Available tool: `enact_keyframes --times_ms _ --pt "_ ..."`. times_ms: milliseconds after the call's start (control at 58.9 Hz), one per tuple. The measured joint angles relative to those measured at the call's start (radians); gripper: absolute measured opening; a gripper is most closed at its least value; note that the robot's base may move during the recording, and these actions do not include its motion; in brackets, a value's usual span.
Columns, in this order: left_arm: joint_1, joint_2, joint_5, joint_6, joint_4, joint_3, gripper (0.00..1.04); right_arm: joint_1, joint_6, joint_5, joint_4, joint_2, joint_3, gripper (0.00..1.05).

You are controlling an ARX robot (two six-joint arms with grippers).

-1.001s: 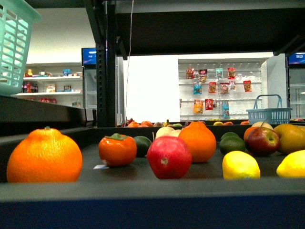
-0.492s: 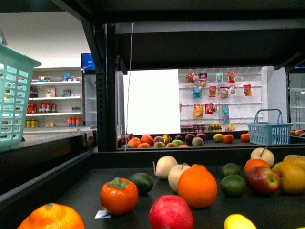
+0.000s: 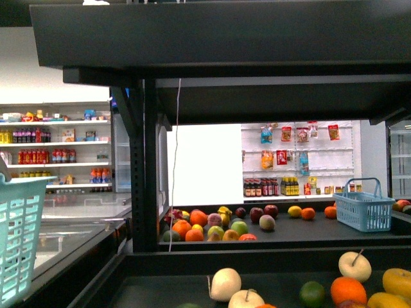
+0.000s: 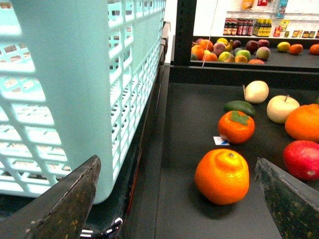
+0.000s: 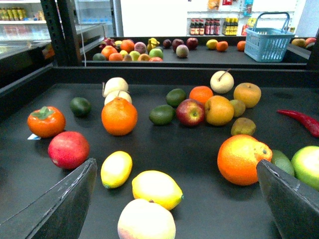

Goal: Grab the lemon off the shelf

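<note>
Two lemons lie on the black shelf tray (image 5: 199, 144) in the right wrist view: a slimmer lemon (image 5: 116, 169) and a fatter lemon (image 5: 156, 189). My right gripper (image 5: 175, 164) hangs open above the tray, and the fatter lemon sits between its fingers, untouched. A pale round fruit (image 5: 146, 220) lies closest to the wrist. My left gripper (image 4: 177, 160) is open over the tray's left part, with a large orange (image 4: 222, 176) between its fingers. The front view shows the shelf's upright (image 3: 144, 167) and tiers, but no lemon and no gripper.
A mint plastic basket (image 4: 75, 89) stands close beside the left fingers. An orange (image 5: 243, 159), a red apple (image 5: 69, 149), a persimmon (image 5: 46, 121), limes, pears and a red chilli (image 5: 299, 121) are scattered on the tray. A blue basket (image 5: 268, 42) sits on the far stand.
The front view has risen: the near oranges, apple and lemons slid down out of the frame, and the upper tier's underside and the far stand now fill it.
</note>
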Motion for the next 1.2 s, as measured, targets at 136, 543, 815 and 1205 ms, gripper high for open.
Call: enact_keyframes --times_ms 136,543,815,1205 --pt "0.0 0.0 0.0 0.001 0.0 0.0 0.97 0.0 0.0 0.0 0.0 0.0 0.0 0.97" --pt "0.0 0.001 0.0 -0.003 0.0 0.0 0.97 0.0 -0.001 0.0 0.0 0.0 0.0 0.97" --pt "0.0 0.001 0.0 -0.002 0.0 0.0 0.97 0.0 -0.001 0.0 0.0 0.0 0.0 0.97" --pt "0.0 0.001 0.0 -0.002 0.0 0.0 0.97 0.0 -0.001 0.0 0.0 0.0 0.0 0.97"
